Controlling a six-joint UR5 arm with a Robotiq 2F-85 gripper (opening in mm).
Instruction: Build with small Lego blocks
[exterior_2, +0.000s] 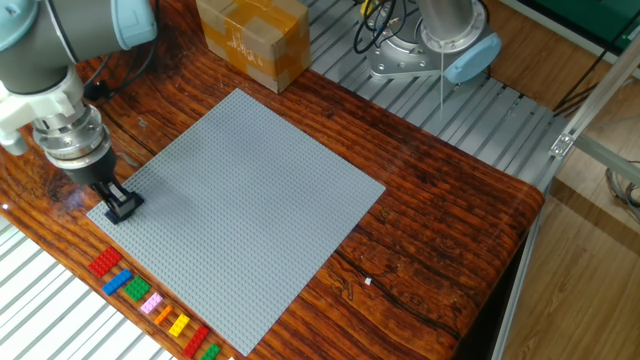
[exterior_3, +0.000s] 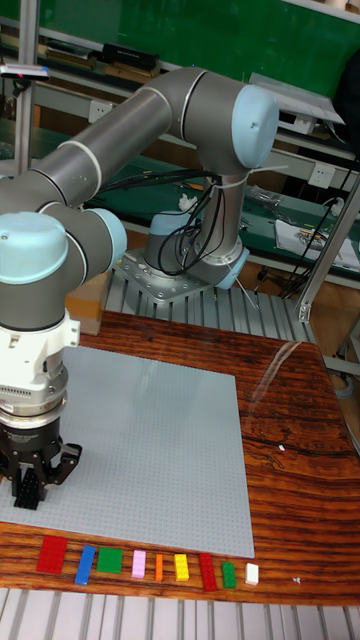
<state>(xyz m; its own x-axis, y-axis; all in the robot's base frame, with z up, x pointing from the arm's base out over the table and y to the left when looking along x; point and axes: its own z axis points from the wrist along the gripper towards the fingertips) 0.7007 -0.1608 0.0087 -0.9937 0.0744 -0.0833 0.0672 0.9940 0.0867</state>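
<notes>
The small Lego blocks (exterior_3: 140, 567) lie in a row on the wooden counter (exterior_2: 440, 230), just off the grey baseplate (exterior_2: 250, 210) near its front edge, each block's long axis crosswise to the row. The tool (exterior_2: 122, 204) sits at the baseplate's corner, pinching a black block (exterior_3: 28, 491).
</notes>
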